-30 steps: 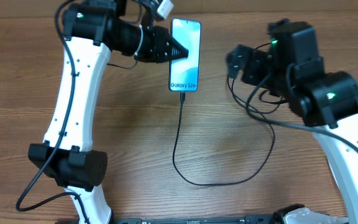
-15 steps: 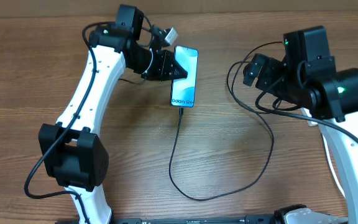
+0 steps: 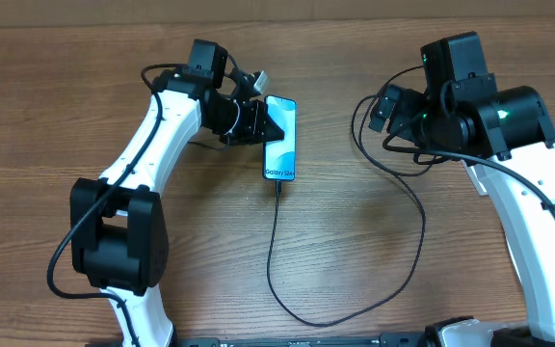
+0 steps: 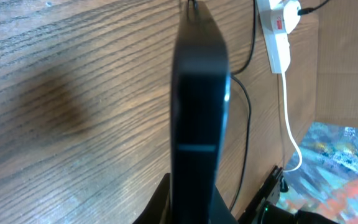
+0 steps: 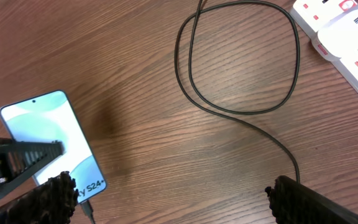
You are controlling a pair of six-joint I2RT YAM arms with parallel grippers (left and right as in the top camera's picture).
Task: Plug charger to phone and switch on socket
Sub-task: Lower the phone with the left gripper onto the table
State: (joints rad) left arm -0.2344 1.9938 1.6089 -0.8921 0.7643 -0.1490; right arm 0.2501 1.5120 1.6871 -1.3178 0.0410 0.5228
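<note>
The left tool (image 3: pixel 258 123) is clamped on the phone (image 3: pixel 280 145) over the far middle of the worktop (image 3: pixel 374 222). The charger (image 3: pixel 273 260) meets the phone's near end and loops off right. The right tool (image 3: pixel 385 104) hangs spread wide, holding nothing, near the white socket (image 5: pixel 340 31).

The bench (image 3: pixel 335 241) is brown wood with a strong grain of long dark streaks running across it. Its finish is matte, with no glare. Along its far edge in the overhead view runs a paler tan strip (image 3: pixel 355 8). In the left wrist view a plain brown board (image 4: pixel 347 62), like cardboard, stands past the bench edge. Below it lies a surface (image 4: pixel 347 162) mottled in blue, white and orange; floor or cloth, it is unclear. The light is soft and even, and shadows on the wood are faint and blurred.
</note>
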